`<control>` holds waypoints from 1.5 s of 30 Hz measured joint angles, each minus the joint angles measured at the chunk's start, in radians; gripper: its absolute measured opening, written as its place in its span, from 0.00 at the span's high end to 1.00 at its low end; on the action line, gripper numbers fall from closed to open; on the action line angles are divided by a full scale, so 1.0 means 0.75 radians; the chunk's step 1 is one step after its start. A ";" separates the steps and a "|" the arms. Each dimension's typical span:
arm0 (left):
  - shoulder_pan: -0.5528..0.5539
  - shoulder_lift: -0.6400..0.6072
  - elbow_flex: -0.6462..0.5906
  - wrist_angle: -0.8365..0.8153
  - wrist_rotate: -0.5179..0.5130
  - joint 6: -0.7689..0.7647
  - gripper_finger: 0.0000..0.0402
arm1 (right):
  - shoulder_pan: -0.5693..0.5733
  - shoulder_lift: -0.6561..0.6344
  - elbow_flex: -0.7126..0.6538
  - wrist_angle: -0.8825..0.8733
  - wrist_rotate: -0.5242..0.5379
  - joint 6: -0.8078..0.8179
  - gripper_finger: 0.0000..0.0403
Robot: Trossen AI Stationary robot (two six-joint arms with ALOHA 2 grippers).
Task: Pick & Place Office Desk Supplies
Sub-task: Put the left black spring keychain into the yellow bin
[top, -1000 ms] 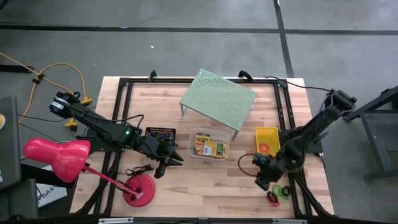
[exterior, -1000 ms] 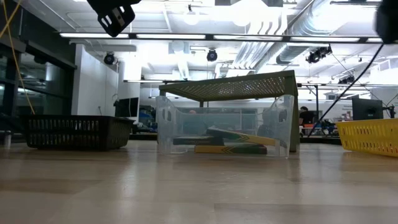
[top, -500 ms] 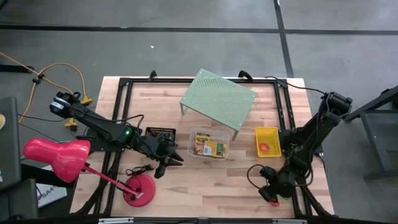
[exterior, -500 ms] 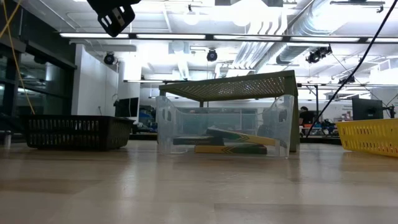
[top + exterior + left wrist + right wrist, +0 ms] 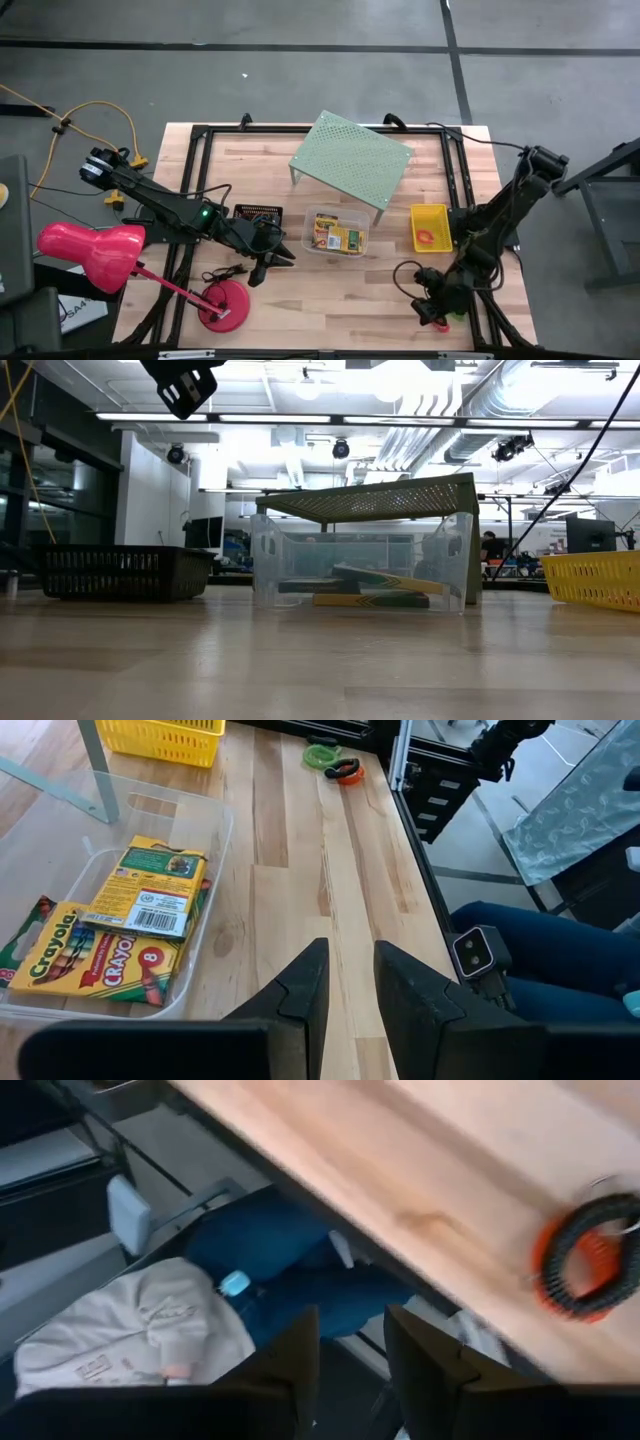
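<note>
Pale wooden tabletop [image 5: 330, 285] lay beneath me. My right gripper [image 5: 432, 308] hovered slightly parted and empty over the rings [image 5: 333, 763] at the near edge; these looked light and springy, best pinched across the rim. My left gripper [image 5: 347, 982] waited, narrowly parted.

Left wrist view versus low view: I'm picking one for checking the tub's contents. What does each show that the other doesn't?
Only the left wrist view shows the crayon boxes' printed faces and the rings near the table edge. Only the low view shows the black mesh tray and the green shelf's perforated top. Both show the clear tub and yellow basket.
</note>
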 joint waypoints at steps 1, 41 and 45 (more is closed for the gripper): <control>0.000 0.000 0.000 0.000 0.000 0.000 0.81 | -0.004 0.004 0.032 -0.023 0.000 -0.002 0.76; 0.000 0.000 0.000 0.004 0.001 0.000 0.81 | 0.104 0.493 0.327 -0.526 -0.067 -0.036 0.89; 0.000 0.000 0.000 0.005 0.000 0.000 0.81 | 0.112 0.501 0.327 -0.537 -0.068 -0.036 0.89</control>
